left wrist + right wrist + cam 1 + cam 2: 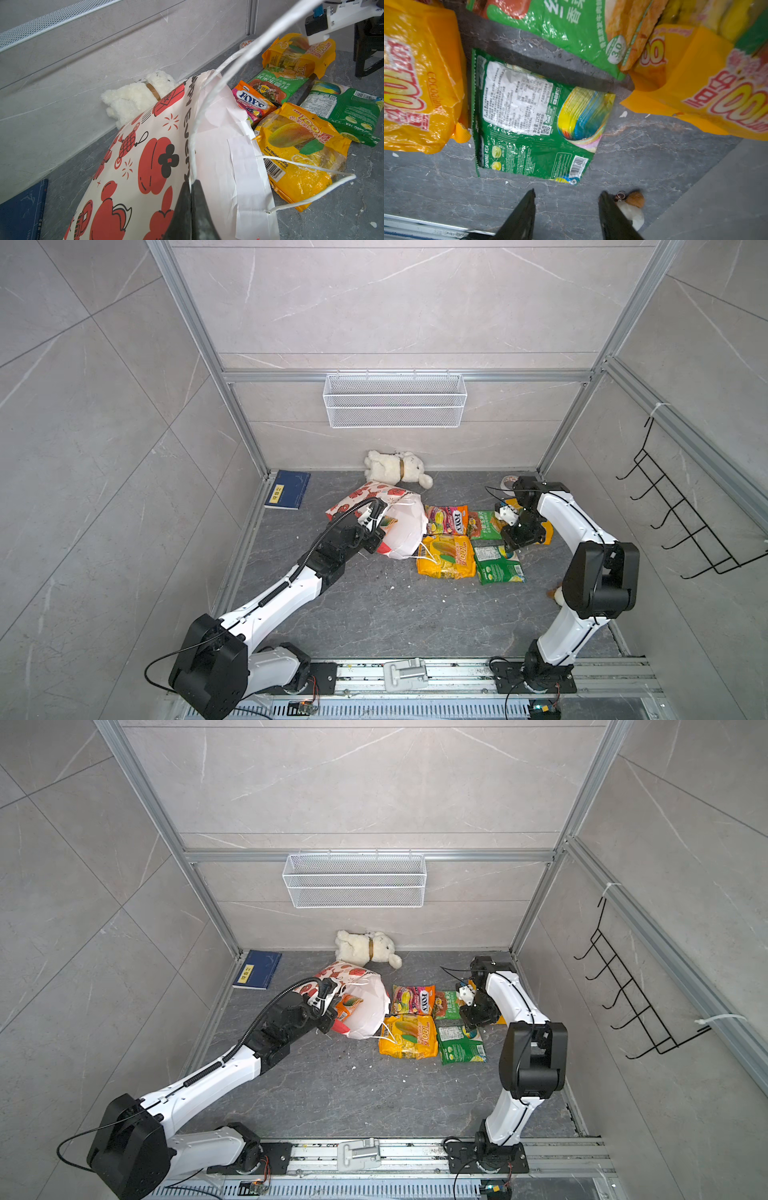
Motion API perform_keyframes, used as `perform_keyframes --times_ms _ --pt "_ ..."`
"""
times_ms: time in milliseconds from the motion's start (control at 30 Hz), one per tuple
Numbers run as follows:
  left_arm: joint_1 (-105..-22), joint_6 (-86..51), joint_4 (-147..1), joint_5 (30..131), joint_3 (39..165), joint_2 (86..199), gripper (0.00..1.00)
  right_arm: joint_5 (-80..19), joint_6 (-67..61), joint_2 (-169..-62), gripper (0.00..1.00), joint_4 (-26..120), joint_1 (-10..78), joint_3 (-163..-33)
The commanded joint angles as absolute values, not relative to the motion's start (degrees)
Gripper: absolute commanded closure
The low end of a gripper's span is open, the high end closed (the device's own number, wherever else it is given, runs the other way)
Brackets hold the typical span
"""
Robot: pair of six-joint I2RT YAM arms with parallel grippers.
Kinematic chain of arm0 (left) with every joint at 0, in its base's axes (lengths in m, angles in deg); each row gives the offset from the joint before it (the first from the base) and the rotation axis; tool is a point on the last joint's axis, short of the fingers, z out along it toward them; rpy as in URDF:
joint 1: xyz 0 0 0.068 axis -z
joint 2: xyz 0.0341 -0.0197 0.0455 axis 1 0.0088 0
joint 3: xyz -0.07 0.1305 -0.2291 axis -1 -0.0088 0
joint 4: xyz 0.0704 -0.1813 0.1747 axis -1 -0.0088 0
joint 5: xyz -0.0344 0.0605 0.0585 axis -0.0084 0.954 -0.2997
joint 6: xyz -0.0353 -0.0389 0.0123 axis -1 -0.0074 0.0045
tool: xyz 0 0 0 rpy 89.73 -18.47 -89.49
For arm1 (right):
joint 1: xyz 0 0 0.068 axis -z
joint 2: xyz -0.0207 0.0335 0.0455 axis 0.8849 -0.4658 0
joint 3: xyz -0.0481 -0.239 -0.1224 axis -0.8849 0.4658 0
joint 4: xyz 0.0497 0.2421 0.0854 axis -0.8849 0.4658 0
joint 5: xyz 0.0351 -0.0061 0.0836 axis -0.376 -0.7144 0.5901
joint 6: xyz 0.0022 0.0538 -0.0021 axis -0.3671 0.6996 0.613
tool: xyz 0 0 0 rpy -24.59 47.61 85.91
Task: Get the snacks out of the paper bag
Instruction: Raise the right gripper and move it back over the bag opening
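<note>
Left wrist: left hand [190,188] pinched on creased paper bag [145,158]; right hand [568,192] parted, empty.

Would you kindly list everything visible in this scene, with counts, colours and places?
snacks: six; yellow-orange, green, one pink-orange; five on the floor right of the bag, one in its mouth
paper bag: one, white with red prints, tipped over, centre-left
plush toy: one, white, by back wall
book: one, blue, back-left corner
tape roll: one, pale, back-right, partly hidden
wire basket: one, white, on back wall
hook rack: one, black, right wall
keyring toy: one, brown-white, floor, right
left gripper: black, shut on bag's edge
right gripper: black, open, empty, over the packets
</note>
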State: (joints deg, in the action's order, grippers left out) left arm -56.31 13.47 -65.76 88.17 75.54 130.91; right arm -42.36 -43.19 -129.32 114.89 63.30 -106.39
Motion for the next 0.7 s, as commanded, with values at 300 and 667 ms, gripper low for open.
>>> perform_keyframes --times_ms 300,667 --pt "-56.38 12.85 -63.96 88.19 76.18 131.16 1.0 -40.86 -30.82 -112.02 0.42 98.33 57.64 -107.73" --pt "-56.3 13.26 -65.17 87.5 76.31 131.24 1.0 -40.72 -9.34 -107.2 0.47 92.92 45.62 -105.15"
